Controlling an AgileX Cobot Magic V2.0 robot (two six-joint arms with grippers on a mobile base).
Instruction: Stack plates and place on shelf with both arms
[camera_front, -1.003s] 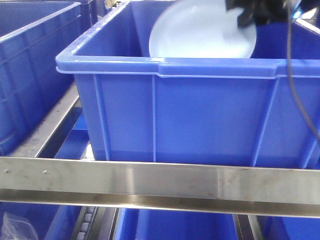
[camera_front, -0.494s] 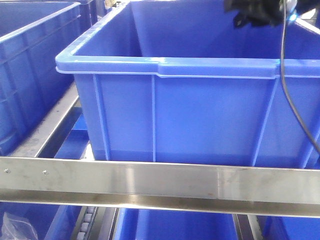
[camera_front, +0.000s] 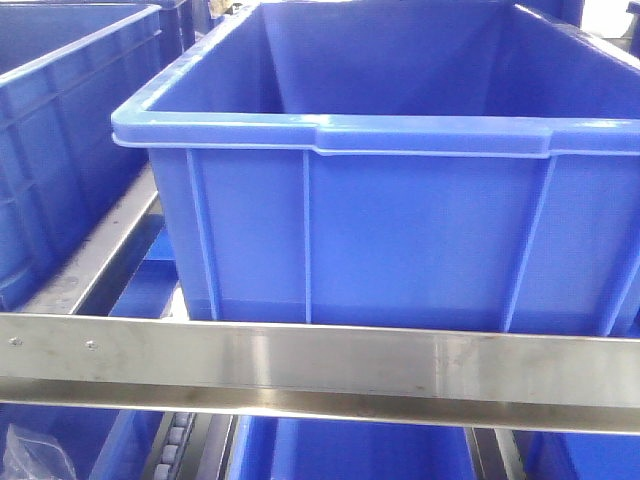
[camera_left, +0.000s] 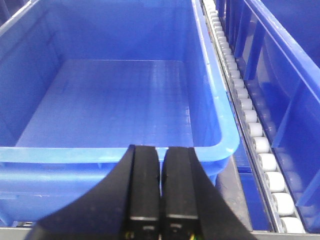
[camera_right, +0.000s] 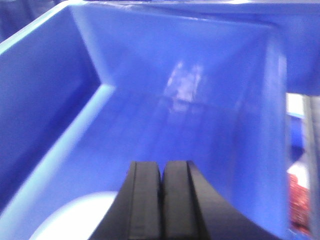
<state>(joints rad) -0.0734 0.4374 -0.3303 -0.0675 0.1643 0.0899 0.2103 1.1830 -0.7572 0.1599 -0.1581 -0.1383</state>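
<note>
Both hands (camera_left: 160, 192) (camera_right: 161, 200) closed, empty; one plate (camera_right: 75, 220) visible.

The crate (camera_front: 400, 230) is glossy moulded blue plastic; the shelf (camera_front: 320, 370) bar is brushed steel, finely scuffed; the pale plate (camera_right: 70, 217), blurred, perhaps glossy.

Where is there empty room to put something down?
The floor of the blue crate under the left gripper is bare from wall to wall. In the right gripper view, a pale plate fills the near corner; farther in, the floor looks bare.
</note>
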